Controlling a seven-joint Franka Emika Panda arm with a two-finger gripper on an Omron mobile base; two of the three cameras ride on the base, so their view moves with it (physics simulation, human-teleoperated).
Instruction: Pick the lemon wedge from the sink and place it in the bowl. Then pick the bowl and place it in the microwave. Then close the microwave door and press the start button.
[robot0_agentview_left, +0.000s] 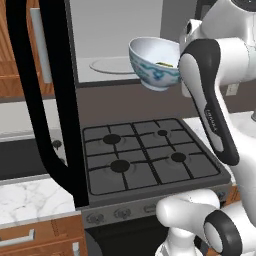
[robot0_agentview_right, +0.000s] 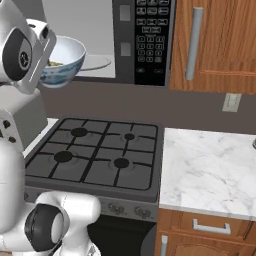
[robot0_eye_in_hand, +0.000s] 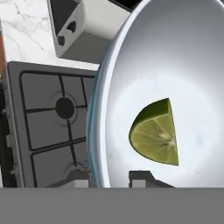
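High above the stove, the claw (robot0_eye_in_hand: 109, 178) grips the rim of the bowl (robot0_agentview_left: 152, 62), one finger inside the wall and one outside.
Inside the bowl lies the lemon wedge (robot0_eye_in_hand: 156, 133), cut face showing, on the pale bottom. The bowl hangs just in front of the microwave (robot0_agentview_right: 100, 40), whose grey inside and round glass plate (robot0_agentview_left: 112, 65) sit behind it. The microwave door (robot0_agentview_left: 47, 100) stands swung open at the left. Below are the stove (robot0_agentview_left: 145, 157) burners, with a marble counter (robot0_agentview_right: 210, 170) to the right.
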